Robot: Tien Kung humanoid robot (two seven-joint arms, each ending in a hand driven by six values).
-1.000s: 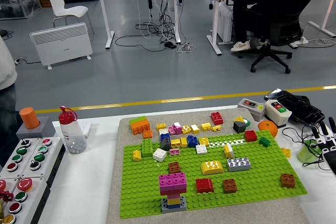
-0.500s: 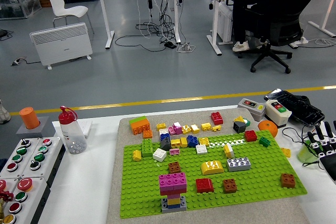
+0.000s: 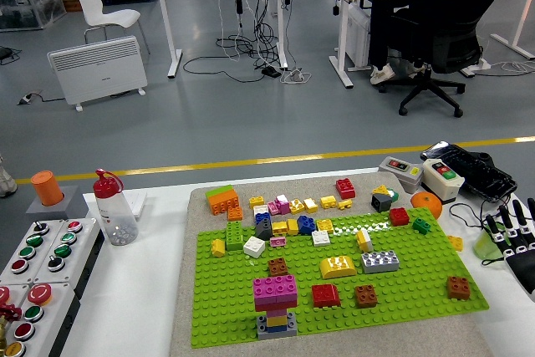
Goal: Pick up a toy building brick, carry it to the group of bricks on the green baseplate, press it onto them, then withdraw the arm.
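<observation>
One hand is in view: the robot's right hand [image 3: 517, 240], black with pale finger segments, enters at the right edge of the head view, fingers pointing up and spread apart, holding nothing. It sits beside the table's right side, not over the bricks.

Largest item: the white table [image 3: 134, 290]. On it lies a grey felt mat [image 3: 201, 202], and on the mat the green studded baseplate [image 3: 226, 298], well to the left of the hand, its right edge near the hand.

On the baseplate, far left of the hand and toward the near edge, stands the stacked group of bricks [image 3: 276, 305]: magenta brick on top, yellow and purple layers below, grey brick at the base. A small brown brick [image 3: 277, 266] sits just behind it. Between the stack and the hand lie a red brick [image 3: 325, 294], a yellow curved brick [image 3: 338, 267], a grey-white flat brick [image 3: 379, 262], and two brown bricks [image 3: 365, 295], the other [image 3: 457, 288] being the closest to the hand.

Loose bricks in mixed colours are scattered along the far edge of the baseplate, among them an orange-and-green brick [image 3: 222, 199] and a red brick on the mat [image 3: 345, 188].

Just behind the hand: a black keyboard-like device [image 3: 468, 169], a grey two-button box [image 3: 441, 178], an orange ball [image 3: 425, 204].

Far left of the hand: a clear bottle with red cap [image 3: 114, 209] and a button panel [image 3: 33, 265].
</observation>
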